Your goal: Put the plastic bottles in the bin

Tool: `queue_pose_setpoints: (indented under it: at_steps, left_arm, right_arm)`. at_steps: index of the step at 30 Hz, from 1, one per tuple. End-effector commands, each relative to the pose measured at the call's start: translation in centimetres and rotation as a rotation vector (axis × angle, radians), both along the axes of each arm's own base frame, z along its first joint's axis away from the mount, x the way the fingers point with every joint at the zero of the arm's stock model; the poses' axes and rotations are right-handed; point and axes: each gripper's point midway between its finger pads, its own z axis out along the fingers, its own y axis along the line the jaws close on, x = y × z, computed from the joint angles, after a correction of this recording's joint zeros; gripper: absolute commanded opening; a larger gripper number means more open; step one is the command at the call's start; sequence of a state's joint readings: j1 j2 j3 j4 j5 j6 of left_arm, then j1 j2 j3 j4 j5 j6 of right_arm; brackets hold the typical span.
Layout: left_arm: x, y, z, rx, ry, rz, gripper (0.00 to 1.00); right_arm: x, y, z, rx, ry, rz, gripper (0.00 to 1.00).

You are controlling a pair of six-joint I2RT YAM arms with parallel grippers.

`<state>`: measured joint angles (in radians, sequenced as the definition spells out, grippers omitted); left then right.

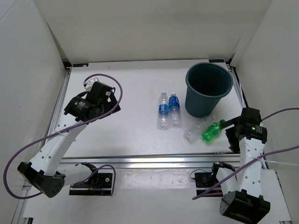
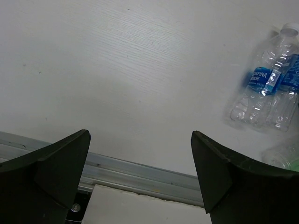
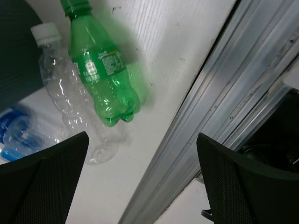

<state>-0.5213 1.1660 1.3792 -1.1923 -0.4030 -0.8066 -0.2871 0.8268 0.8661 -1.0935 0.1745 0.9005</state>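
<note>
The right gripper (image 3: 142, 136) hung wide open near the green bottle (image 3: 100, 79), which lay against the unlabelled clear bottle (image 3: 70, 102) beside the bin (image 1: 201, 102). I'd pinch the green one gently across its middle (thin plastic buckles). The left gripper (image 2: 140, 134) was spread too, over the white table (image 1: 126, 93), with the labelled bottles (image 1: 163, 110) mid-table and bare white walls around.

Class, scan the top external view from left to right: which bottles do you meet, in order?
left blue-label bottle → right blue-label bottle → unlabelled clear bottle → green bottle
</note>
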Motion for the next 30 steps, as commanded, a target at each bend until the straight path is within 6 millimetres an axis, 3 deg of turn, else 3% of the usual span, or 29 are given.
queue_pose_setpoints:
  at_steps: [1,7,11,14,24,30]
  left_arm:
    - [0.0,-0.2,1.3,0.004,-0.028,-0.039,1.0]
    - [0.0,-1.3,1.9,-0.006,-0.061,-0.156,1.0]
    - [0.0,-1.2,1.9,0.011,-0.06,-0.174,1.0]
    - [-0.2,-1.2,1.5,0.014,-0.059,-0.19,1.0]
    - [-0.9,-1.2,0.0,0.005,-0.028,-0.197,1.0]
    - [-0.9,-1.8,-1.5,-0.005,0.026,-0.198,1.0]
  right_arm:
    - [1.1,1.3,-1.0,0.048,0.01,0.157,0.99]
    - [1.5,3.2,-4.0,0.212,0.147,0.218,0.99]
    - [3.8,4.4,-4.1,0.259,0.022,0.279,0.99]
    - [4.4,4.7,-4.2,0.279,-0.017,0.262,0.99]
    - [6.0,3.8,-6.6,0.3,0.059,0.212,0.99]
    - [5.9,3.2,-8.8,0.305,0.168,0.196,0.99]
